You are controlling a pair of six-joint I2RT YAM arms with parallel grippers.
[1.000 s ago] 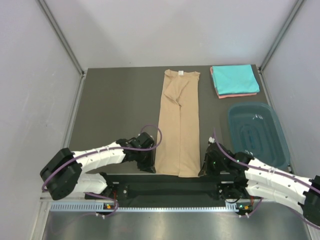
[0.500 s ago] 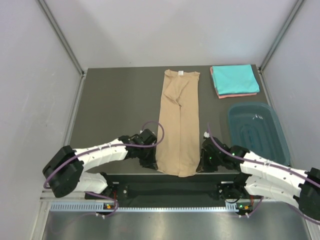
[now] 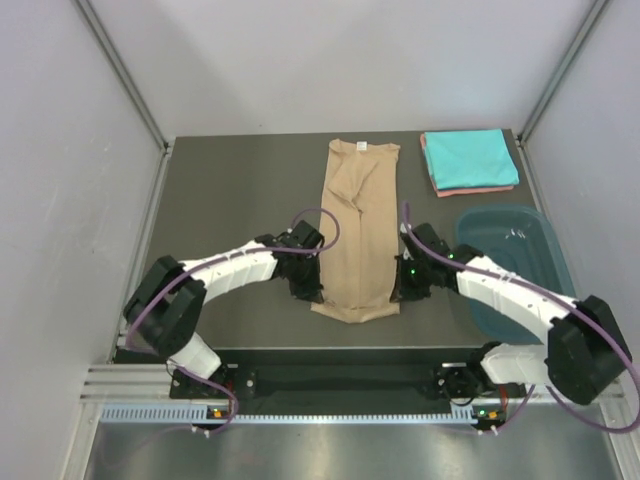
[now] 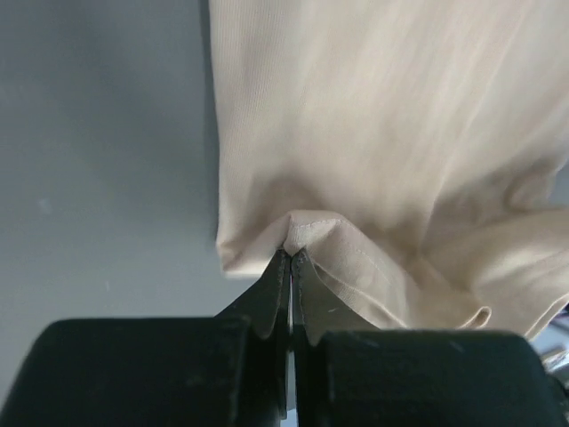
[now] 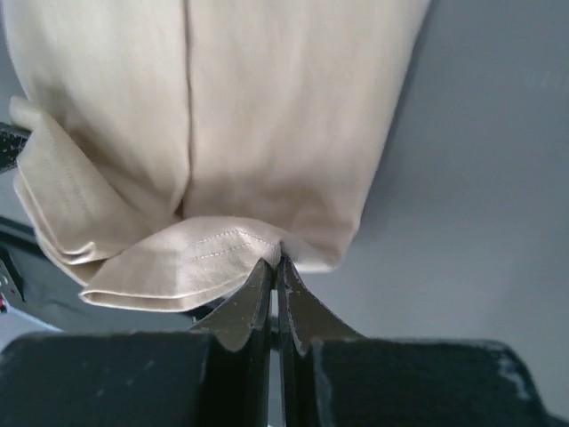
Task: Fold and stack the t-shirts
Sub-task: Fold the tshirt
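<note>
In the top view, a tan t-shirt (image 3: 358, 225) folded into a long narrow strip, running from the upper centre of the dark table (image 3: 230, 200) down toward the lower centre, collar end at the top, a few creases down the middle. At the lower end, cloth lifted clear of the table and curled over, sagging to a blunt point at lower centre between the two arms. At the strip's lower left corner, the left gripper (image 3: 312, 293); at its lower right corner, the right gripper (image 3: 402, 290); both touching the cloth edge and roughly level with one another across the frame. In the left wrist view, jaws pressed together to a thin slit at lower centre, nipping a small peak of tan cloth just above them, with the rest of the shirt spreading to the upper right and bare grey table on the left. In the right wrist view, jaws likewise closed to a hairline, pinching the hem where a flap with a double row of stitching folds out to the lower left; grey table on the right of that frame. In the upper right of the top view, a turquoise t-shirt (image 3: 468, 155) folded to a rectangle, lying on a salmon-pink t-shirt (image 3: 478, 189), only a thin edge of the latter visible along the bottom. Just below that stack, at the right edge of the table, a dark teal tub (image 3: 520, 255), its lower left corner crossed by the right arm.
</note>
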